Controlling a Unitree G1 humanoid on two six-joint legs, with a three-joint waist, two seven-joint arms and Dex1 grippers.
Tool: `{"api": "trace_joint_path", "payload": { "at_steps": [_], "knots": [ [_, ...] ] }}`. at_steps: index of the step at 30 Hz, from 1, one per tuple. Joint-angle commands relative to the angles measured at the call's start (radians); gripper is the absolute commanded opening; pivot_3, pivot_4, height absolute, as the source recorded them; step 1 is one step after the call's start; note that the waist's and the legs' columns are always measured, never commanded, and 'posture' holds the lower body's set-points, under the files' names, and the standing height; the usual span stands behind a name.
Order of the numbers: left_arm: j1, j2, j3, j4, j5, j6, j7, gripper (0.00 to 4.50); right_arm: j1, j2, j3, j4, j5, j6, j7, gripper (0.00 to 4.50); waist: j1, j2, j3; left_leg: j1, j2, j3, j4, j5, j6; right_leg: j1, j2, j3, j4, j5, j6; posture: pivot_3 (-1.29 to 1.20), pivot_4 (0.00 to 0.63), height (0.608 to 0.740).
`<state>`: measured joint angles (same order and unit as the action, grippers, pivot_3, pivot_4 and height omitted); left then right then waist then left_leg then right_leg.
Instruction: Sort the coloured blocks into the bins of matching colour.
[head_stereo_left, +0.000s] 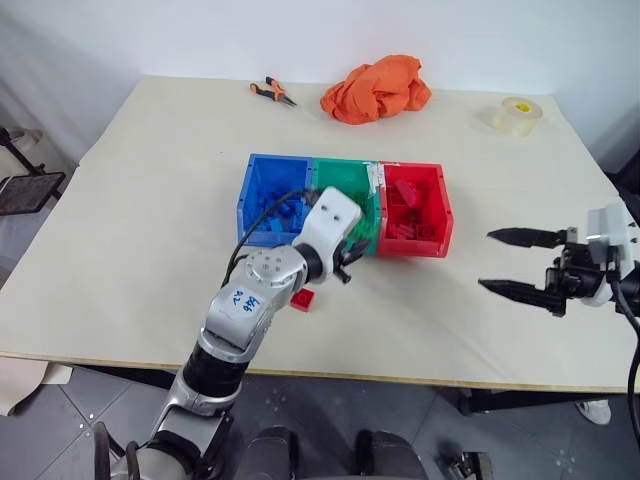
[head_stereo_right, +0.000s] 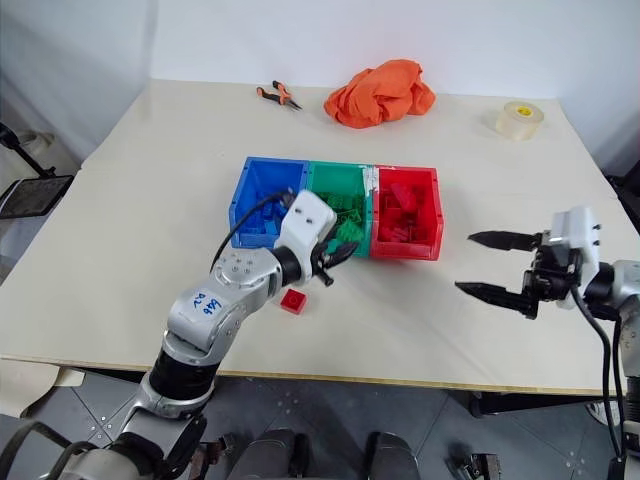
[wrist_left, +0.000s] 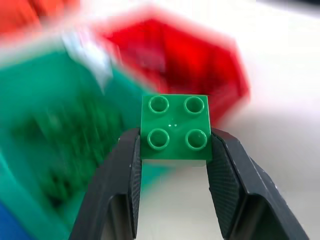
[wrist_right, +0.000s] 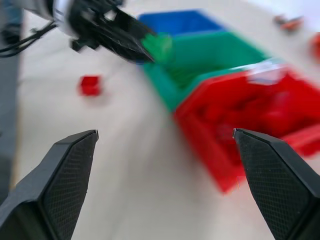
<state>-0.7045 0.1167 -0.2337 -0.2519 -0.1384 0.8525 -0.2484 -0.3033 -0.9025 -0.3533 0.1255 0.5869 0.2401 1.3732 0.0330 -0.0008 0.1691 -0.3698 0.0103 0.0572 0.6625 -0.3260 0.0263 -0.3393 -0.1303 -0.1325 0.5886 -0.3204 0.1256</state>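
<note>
Three joined bins stand mid-table: blue bin (head_stereo_left: 244, 196), green bin (head_stereo_left: 340, 163) and red bin (head_stereo_left: 416, 246), each with blocks of its own colour inside. My left gripper (wrist_left: 175, 138) is shut on a green block (wrist_left: 175, 127), studs facing the camera. It hovers just in front of the green bin's near wall; in the head views the gripper (head_stereo_left: 350, 256) hides the block. A red block (head_stereo_left: 303, 299) lies on the table just in front of the bins, under my left forearm. My right gripper (head_stereo_left: 505, 262) hangs open and empty to the right of the red bin.
An orange cloth (head_stereo_left: 375, 90), orange-handled pliers (head_stereo_left: 272, 92) and a roll of tape (head_stereo_left: 517, 115) lie along the far side of the table (head_stereo_left: 140, 250). The table's front edge runs close below both arms.
</note>
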Motion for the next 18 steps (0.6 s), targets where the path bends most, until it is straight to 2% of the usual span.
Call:
{"api": "trace_joint_path", "payload": {
  "at_steps": [1, 5, 10, 14, 15, 18],
  "knots": [
    [-0.072, -0.005, 0.035, 0.172, 0.047, -0.155, 0.022, 1.47, -0.003, 0.022, -0.028, -0.002, 0.011, -0.021, -0.036, 4.5, 0.001, 0.0, 0.0, 0.0, 0.0, 0.0, 0.0, 0.0, 0.0, 0.0, 0.0, -0.001, 0.0, 0.0, 0.0, 0.0, 0.15, 0.74],
    [-0.154, -0.01, 0.05, 0.415, 0.081, -0.308, 0.02, 1.47, -0.036, 0.059, -0.028, -0.003, 0.015, -0.02, -0.092, 4.5, -0.002, 0.0, 0.0, 0.001, 0.0, 0.004, 0.0, 0.0, 0.0, -0.002, 0.001, -0.003, 0.001, 0.0, 0.0, 0.0, 0.15, 0.74],
    [-0.219, -0.023, 0.036, 0.613, 0.111, -0.436, -0.019, 3.11, -0.072, 0.09, -0.013, 0.025, -0.014, -0.033, -0.151, 4.5, 0.001, 0.0, 0.0, 0.0, 0.0, 0.004, 0.0, 0.0, 0.0, -0.003, 0.001, -0.003, 0.001, 0.0, 0.001, 0.0, 0.15, 0.74],
    [-0.22, -0.023, 0.037, 0.609, 0.121, -0.477, -0.047, 4.33, -0.072, 0.097, -0.005, 0.02, -0.011, -0.036, -0.151, 4.5, 0.007, 0.0, 0.0, 0.0, 0.0, 0.004, 0.0, 0.0, 0.0, -0.003, 0.001, -0.003, 0.002, 0.0, 0.001, 0.0, 0.15, 0.74],
    [-0.212, -0.019, 0.04, 0.581, 0.118, -0.478, -0.055, 4.48, -0.07, 0.096, -0.004, 0.019, -0.01, -0.035, -0.148, 4.5, 0.008, 0.0, 0.0, 0.0, 0.0, 0.004, 0.0, 0.0, 0.0, -0.003, 0.001, -0.003, 0.002, 0.0, 0.001, 0.0, 0.15, 0.74],
    [-0.167, 0.004, 0.052, 0.453, 0.096, -0.433, -0.089, 4.48, -0.072, 0.092, 0.002, 0.025, -0.007, -0.037, -0.132, 4.5, 0.008, 0.0, 0.0, 0.0, 0.0, 0.005, 0.0, 0.0, 0.0, -0.003, 0.001, -0.003, 0.002, 0.001, 0.001, 0.0, 0.15, 0.74]
  ]
}}
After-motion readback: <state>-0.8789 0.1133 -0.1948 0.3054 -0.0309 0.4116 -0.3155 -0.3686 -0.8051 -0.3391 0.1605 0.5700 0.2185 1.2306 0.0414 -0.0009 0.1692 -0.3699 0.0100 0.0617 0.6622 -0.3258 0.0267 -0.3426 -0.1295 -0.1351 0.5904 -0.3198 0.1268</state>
